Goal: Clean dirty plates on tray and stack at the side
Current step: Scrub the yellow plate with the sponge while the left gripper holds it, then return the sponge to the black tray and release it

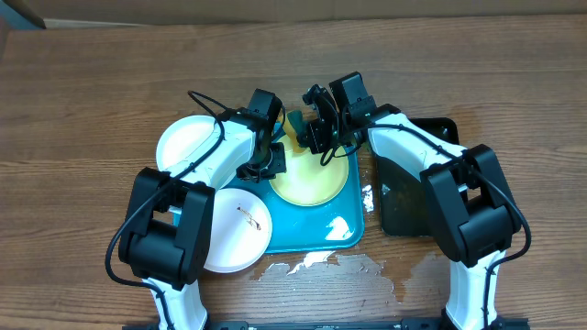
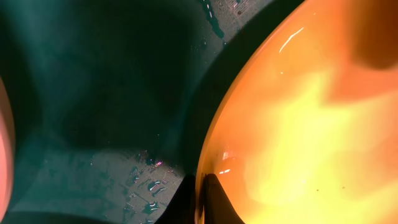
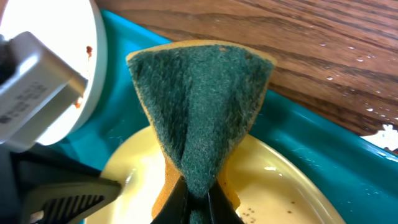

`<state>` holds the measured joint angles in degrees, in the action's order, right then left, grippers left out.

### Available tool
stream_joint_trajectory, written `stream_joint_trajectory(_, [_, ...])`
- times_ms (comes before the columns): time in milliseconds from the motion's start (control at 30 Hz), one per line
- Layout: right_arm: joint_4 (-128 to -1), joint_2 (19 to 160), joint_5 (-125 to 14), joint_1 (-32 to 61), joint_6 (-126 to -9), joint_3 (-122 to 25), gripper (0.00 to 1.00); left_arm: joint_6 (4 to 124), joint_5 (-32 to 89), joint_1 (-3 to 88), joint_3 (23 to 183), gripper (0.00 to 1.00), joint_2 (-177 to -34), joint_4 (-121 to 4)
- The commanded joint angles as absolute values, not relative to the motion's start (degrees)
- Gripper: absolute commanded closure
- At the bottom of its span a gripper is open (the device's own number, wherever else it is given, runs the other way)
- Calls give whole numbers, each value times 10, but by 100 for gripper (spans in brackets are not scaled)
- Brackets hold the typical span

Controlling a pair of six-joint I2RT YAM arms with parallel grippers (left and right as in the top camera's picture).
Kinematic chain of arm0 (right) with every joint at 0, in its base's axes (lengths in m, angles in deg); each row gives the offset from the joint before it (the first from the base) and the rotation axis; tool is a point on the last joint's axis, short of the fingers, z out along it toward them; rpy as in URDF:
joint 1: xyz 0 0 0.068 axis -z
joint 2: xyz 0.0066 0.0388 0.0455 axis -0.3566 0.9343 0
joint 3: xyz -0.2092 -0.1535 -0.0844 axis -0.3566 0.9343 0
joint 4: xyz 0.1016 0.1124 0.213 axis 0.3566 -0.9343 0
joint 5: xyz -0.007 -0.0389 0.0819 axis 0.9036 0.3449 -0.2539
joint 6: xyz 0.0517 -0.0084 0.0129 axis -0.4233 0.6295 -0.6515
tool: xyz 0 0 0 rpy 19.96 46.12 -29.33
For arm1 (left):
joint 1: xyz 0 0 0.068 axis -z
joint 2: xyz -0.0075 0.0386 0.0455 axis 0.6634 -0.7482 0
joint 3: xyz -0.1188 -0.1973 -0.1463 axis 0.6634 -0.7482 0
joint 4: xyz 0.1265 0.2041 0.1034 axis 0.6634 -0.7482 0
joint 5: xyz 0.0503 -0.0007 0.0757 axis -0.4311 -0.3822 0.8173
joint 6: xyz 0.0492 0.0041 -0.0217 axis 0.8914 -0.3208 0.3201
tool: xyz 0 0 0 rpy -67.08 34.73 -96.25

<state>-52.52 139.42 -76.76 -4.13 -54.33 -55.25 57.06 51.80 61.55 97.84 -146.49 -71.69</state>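
Both arms are engaged: left gripper [image 2: 200, 193] pinching the yellow-green plate [image 1: 310, 181] by its rim on the teal tray [image 1: 307, 236], right gripper [image 3: 198, 198] clamping the sponge [image 3: 199, 106]; I am favouring flat, firm strokes.

Room above the yellow plate [image 1: 312, 183] is taken by the left gripper [image 2: 199, 200] on its rim and the right gripper [image 3: 198, 200] pinching a sponge [image 3: 199, 106]. The tray [image 1: 312, 236] is flanked by white plates [image 1: 188, 142] and a black tray [image 1: 413, 197]; the far table [image 1: 92, 82] is left open.

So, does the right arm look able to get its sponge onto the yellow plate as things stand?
Probably yes: the sponge in the right tool hangs over the yellow plate, nothing between; the left tool only pinches its rim.
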Motion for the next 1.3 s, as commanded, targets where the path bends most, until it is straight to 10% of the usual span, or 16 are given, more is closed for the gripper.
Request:
stream_joint_trajectory(0, [-533, 1409, -704, -42, -553, -554, 96, 590, 539, 617, 966, 96, -1479, -725])
stream_joint_trajectory(1267, [-972, 1158, -605, 145, -663, -584, 96, 616, 537, 617, 1068, 96, -1479, -837])
